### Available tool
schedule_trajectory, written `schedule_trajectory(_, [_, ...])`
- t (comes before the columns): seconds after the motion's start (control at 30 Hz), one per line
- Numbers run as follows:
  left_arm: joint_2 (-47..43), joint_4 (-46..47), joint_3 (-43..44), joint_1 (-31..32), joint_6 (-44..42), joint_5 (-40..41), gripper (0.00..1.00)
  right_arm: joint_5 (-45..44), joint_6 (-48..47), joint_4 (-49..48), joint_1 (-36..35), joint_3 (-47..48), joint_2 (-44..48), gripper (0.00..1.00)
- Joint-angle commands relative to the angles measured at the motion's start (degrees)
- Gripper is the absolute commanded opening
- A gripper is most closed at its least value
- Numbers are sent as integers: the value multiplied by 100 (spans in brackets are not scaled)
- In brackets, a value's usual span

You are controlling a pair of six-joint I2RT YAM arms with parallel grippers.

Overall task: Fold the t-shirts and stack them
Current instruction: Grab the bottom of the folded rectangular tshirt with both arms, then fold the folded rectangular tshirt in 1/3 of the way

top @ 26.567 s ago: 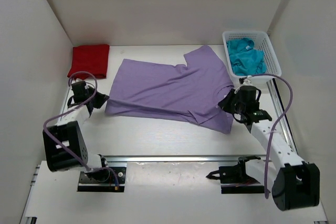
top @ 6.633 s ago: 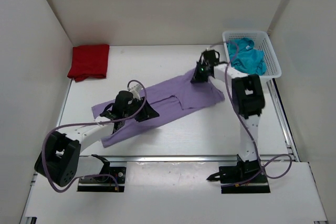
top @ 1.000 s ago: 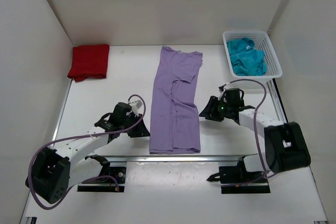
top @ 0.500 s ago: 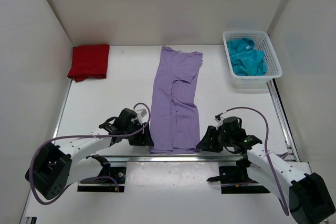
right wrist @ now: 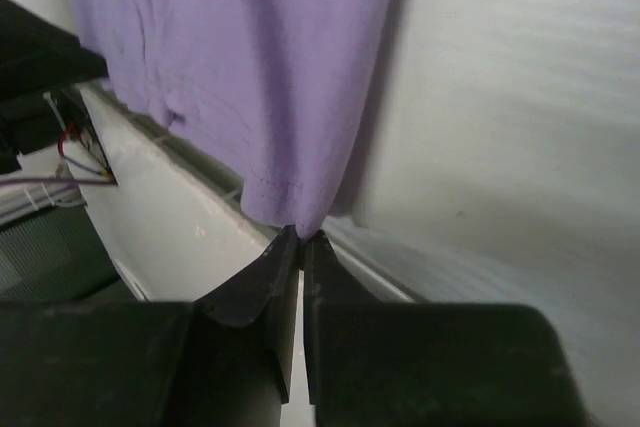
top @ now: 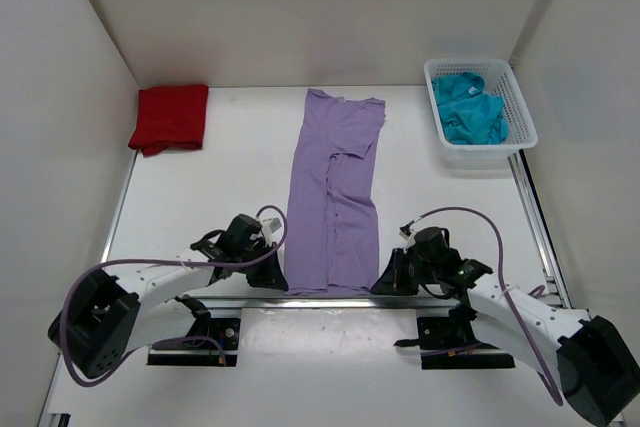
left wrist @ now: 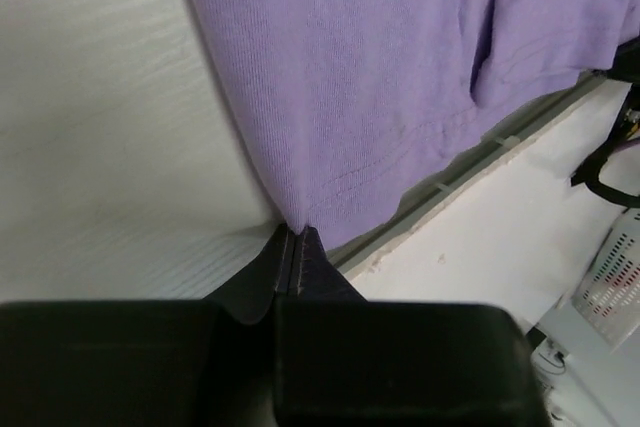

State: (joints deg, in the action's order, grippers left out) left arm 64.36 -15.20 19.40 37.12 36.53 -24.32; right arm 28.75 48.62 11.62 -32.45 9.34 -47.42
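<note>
You're down at the near edge of the white desk [top: 230, 177] now, both arms low on the pale lavender soft cloth t-shirt [top: 334, 197]. It lies as one long narrow strip down the middle of the desk, collar end far, hem end right at the metal rail [top: 250, 300]. Your left gripper [left wrist: 296, 239] is clenched, its tips pinching the near left corner of the hem. Your right gripper [right wrist: 301, 239] is clenched the same way on the near right corner, and the cloth runs straight into both pinches. Over in the far left corner sits the deep red soft cloth t-shirt [top: 170, 117], a compact flat packet well apart from everything else, so that one reads as finished and looks like the base of your stack. The lavender shirt looks about halfway: its sides appear turned in lengthwise, but it is at full length, so the end-to-end fold is not yet done, and two pinched hem corners look like the set-up for it. After that it wants carrying onto the red one. The teal blue-green soft cloth t-shirt [top: 470, 115] lies crumpled inside the white plastic mesh basket [top: 522, 115] at the far right, untouched. By my reckoning: one folded, one mid-fold, one waiting.
</note>
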Motion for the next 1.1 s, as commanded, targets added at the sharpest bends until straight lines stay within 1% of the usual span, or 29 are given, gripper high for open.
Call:
schedule_trajectory(0.0, [-309,-342,-76,-117,-23,-354,0,-107,349,200,-462,32,312,0])
schedule_trajectory(0.07, [-712,-614,-33,-345,-93,-608,0,-211,595,550,-788,128,618,0])
schedule_trajectory(0.13, [-976,-931,81,-469,-67,-723,0,-282,981,797,-1271,260,899,0])
schedule_trajectory(0.2, [-1284,-1361,222,-635,-155,-802,0,-431,1340,1148,-1535,436,1277,0])
schedule_trajectory(0.23, [-1346,-1563,309,-671,-208,-846,0,-449,1360,1228,-1676,463,1357,0])
schedule_trajectory(0.33, [-1434,-1688,459,-899,-322,-1005,0,-432,1230,1571,-1538,603,1621,0])
schedule_trajectory(0.4, [-1304,-1636,617,-952,-287,-1057,0,-275,966,1659,-1160,744,1579,0])
schedule_trajectory(0.43, [-1259,-1574,696,-987,-226,-1005,0,-152,669,1616,-785,805,1569,0])
schedule_trajectory(0.47, [-1172,-1548,836,-1040,-208,-1031,0,23,327,1633,-372,919,1412,1])
schedule_trajectory(0.5, [-1032,-1373,985,-1075,-147,-1014,0,208,97,1555,-150,1077,1176,0])
schedule_trajectory(0.53, [-961,-1215,1065,-1093,-86,-1014,0,253,-288,1519,287,1157,1078,0])
schedule_trajectory(0.6, [-567,-951,1451,-1164,11,-848,0,481,-1018,1283,1044,1481,517,0])
schedule_trajectory(0.63, [-304,-758,1653,-1216,55,-716,0,473,-1178,1221,1187,1744,149,0])
schedule_trajectory(0.67, [-171,-556,1768,-1242,125,-637,0,473,-1475,1124,1484,1920,-38,0])
schedule_trajectory(0.7, [161,-458,1978,-1356,117,-557,0,482,-1704,932,1687,2157,-396,1])
schedule_trajectory(0.73, [304,-188,2189,-1427,230,-592,0,404,-1776,791,1759,2264,-783,0])
schedule_trajectory(0.77, [627,-20,2313,-1514,310,-505,0,386,-1942,737,1986,2552,-978,0])
schedule_trajectory(0.8, [970,34,2558,-1611,345,-330,0,394,-2092,554,2049,2807,-1424,0])
schedule_trajectory(0.83, [1304,226,2778,-1734,407,-380,0,290,-2120,422,2241,3036,-1776,0])
schedule_trajectory(0.9, [1805,316,3181,-1875,442,-93,0,263,-2208,227,2479,3423,-2225,0])
schedule_trajectory(0.97, [2229,605,3464,-2059,600,-91,0,210,-2234,-27,2550,3740,-2866,0])
schedule_trajectory(1.0, [2483,650,3674,-2043,627,-21,0,175,-2269,-63,2637,3924,-3000,0])
schedule_trajectory(1.07, [2958,702,4175,-2077,601,155,0,244,-2252,-247,2726,4319,-3657,0])
